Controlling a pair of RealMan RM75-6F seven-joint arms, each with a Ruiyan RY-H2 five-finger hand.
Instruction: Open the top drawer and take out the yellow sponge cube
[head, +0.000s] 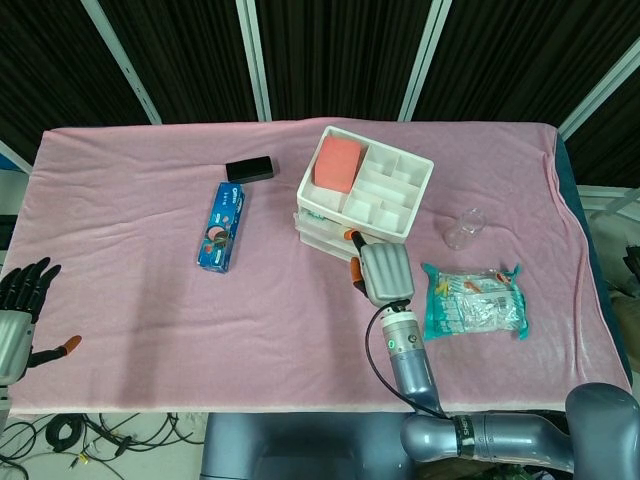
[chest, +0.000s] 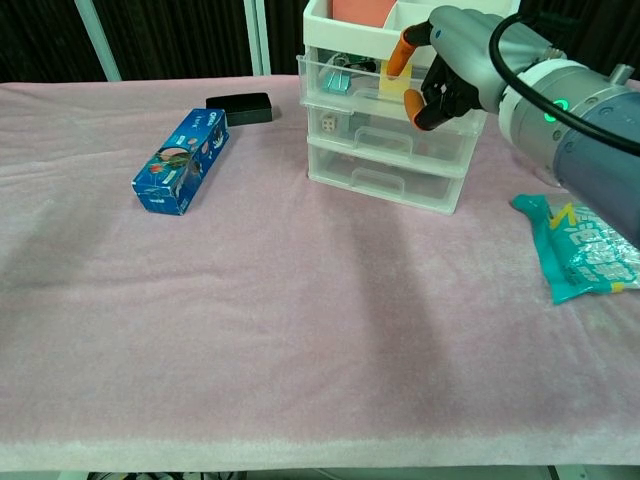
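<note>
Where right hand (chest: 445, 75) curls, yellow sponge cube (chest: 393, 80) behind clear drawer front.

Clear top drawer (chest: 365, 82) of the white unit, barely ajar; yellow sponge cube (chest: 393, 78) inside (partly hidden).

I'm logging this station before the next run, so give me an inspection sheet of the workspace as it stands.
Surface: pink cloth over the table, wrinkled.
Job's things: white drawer unit with tray on top; top drawer looks barely pulled out; yellow sponge cube seen through its clear front.
Clutter: blue box, black block, clear cup on its side, teal snack bag, pink sponge in the tray.
Hands: right robot hand at the top drawer front, grip unclear; left robot hand over the table's left edge, fingers spread, holding nothing.
Cables: loose coils on the floor.
Surroundings: dark curtains, white frame bars.
</note>
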